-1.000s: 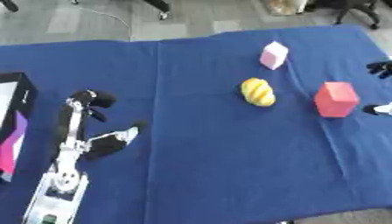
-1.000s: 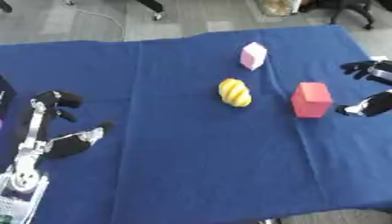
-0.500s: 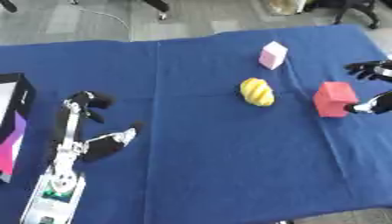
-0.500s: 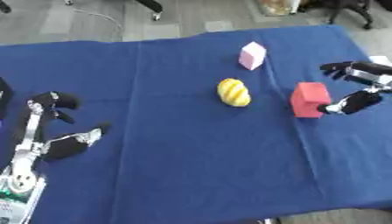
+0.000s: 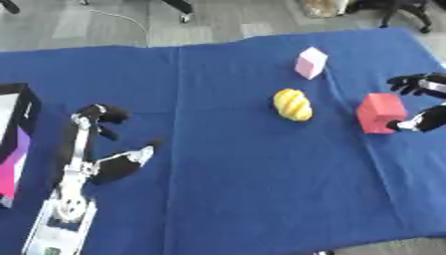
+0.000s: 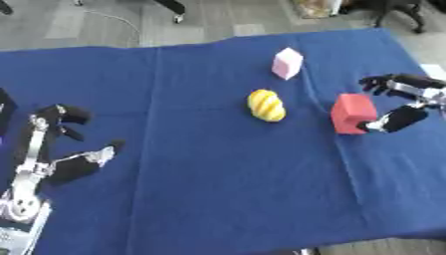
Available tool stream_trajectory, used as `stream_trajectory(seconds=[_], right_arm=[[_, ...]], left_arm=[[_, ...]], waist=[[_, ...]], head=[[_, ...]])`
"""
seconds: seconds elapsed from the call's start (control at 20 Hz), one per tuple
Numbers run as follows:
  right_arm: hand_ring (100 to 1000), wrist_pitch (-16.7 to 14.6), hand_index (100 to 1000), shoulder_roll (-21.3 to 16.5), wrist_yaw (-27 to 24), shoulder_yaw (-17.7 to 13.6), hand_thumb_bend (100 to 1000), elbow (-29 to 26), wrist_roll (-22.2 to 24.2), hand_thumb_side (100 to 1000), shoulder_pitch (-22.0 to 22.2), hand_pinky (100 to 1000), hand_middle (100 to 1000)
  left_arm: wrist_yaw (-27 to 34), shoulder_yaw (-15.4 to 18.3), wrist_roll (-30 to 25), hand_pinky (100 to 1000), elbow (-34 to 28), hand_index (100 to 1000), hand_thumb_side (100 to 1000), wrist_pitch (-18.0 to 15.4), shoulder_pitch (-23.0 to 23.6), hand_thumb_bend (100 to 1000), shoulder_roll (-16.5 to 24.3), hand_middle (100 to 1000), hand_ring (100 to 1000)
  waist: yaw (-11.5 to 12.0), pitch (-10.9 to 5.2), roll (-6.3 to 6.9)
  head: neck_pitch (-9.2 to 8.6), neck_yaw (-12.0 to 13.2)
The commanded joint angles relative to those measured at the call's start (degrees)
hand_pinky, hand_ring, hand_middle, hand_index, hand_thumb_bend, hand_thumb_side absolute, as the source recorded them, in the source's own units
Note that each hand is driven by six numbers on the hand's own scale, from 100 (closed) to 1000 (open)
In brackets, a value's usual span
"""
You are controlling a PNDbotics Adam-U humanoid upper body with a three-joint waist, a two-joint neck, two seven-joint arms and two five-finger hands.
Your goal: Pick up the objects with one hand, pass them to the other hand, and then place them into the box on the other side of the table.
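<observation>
Fingers of our right hand (image 6: 402, 102) are spread wide at the right edge of the blue cloth-covered table (image 6: 218, 199), curved into an open cradle that grasps nothing. The upper fingers (image 6: 383, 81) reach out above the far corner of the red foam cube (image 6: 353, 113), while the thumb (image 6: 393, 120) points in low at the cube's right face. Its tip is just beside that face, and we cannot tell whether it touches. So the cube stands on the cloth directly left of the thumb and below the upper fingers, at the mouth of the open grasp, with nothing curled round it.

Further left of those fingers, beyond the cube, lies the yellow ridged lemon-shaped toy (image 6: 266, 105), well apart from the hand. Up and left of the fingertips stands the pale pink tilted block (image 6: 285, 63), also well apart and untouched.

Our left hand (image 5: 97, 144) is held above the cloth at the lower left, its fingers relaxed and released, holding nothing. To the left of its fingers, at the table's edge, we see the black-rimmed box with a pink and white inside (image 5: 14, 138), apart from the hand.
</observation>
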Motion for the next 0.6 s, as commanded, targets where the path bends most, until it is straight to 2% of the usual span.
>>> stream_trajectory(seconds=[0.05,0.25,0.3,0.6], right_arm=[[868,0.1,989,-0.9,0.9,-0.7,416,0.9,-0.1,344,-1.4,868,863],[862,0.2,982,-0.2,1.4,-1.1,384,2.8,-0.7,340,-2.0,865,837],[862,0.2,982,-0.1,1.5,-1.2,406,3.2,-0.8,338,-2.2,865,837],[854,0.0,957,0.1,1.8,-1.4,396,4.3,-1.4,330,-2.4,864,794]], left_arm=[[0.1,-0.2,-0.2,485,-0.9,591,100,0.0,-0.4,650,0.3,533,623],[0.1,-0.3,-0.3,486,-0.9,591,100,0.0,-0.5,648,0.2,534,624],[0.1,-0.3,-0.4,486,-0.9,591,100,-0.1,-0.5,647,0.2,534,624],[0.1,-0.3,-0.5,487,-0.9,591,100,-0.1,-0.5,643,0.2,534,624]], waist=[[0.1,-1.84,-0.02],[0.1,-1.84,0.09],[0.2,-1.84,0.12],[0.3,-1.84,0.11]], head=[[-0.12,-0.2],[-0.12,-0.4],[-0.12,-0.5],[-0.12,-0.6]])
